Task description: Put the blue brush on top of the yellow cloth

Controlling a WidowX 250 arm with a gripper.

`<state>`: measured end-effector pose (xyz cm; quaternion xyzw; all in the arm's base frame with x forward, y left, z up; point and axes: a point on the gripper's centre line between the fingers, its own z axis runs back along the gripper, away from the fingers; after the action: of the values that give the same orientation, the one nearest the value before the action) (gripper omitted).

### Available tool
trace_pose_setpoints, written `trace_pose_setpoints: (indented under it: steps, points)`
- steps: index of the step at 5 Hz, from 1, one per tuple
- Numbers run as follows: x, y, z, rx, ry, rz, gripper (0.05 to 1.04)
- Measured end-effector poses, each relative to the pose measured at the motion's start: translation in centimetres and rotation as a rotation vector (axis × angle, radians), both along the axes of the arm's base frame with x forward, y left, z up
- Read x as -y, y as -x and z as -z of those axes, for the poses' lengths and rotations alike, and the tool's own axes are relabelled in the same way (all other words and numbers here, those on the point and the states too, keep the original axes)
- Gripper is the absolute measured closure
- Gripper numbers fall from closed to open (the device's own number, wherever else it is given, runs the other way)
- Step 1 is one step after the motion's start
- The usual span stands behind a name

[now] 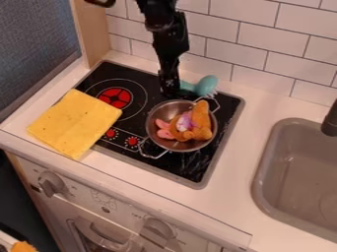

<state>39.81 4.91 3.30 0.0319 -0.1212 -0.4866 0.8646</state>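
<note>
At the back of the black stove top, the gripper (170, 91) hangs low behind the metal pot. Just to its right is the blue brush (207, 85), its handle end toward the gripper and its bristles turned down. Whether the gripper touches or holds that handle, I cannot tell. The yellow cloth (74, 123) lies flat at the left, partly over the stove's left edge and partly on the white counter.
A metal pot (153, 140) with an orange and pink toy inside stands on the stove (178, 170), close in front of the gripper. The grey sink (297, 170) is at the right. A tiled wall (250, 44) rises behind the counter, and a wooden post (90, 34) stands at the back left.
</note>
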Motion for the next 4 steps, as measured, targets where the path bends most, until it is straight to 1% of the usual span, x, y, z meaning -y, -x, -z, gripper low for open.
trace_pose_setpoints:
  steps: [1, 2, 3, 4]
  points:
    - [0.1, -0.3, 1.0, -0.012, -0.008, 0.046, 0.083]
    - [0.7, -1.0, 1.8, -0.011, -0.017, 0.08, 0.153]
    - [0.8, -1.4, 2.0, -0.003, -0.02, 0.064, 0.43]
    - [0.7, -1.7, 2.1, 0.017, -0.019, 0.054, 0.6]
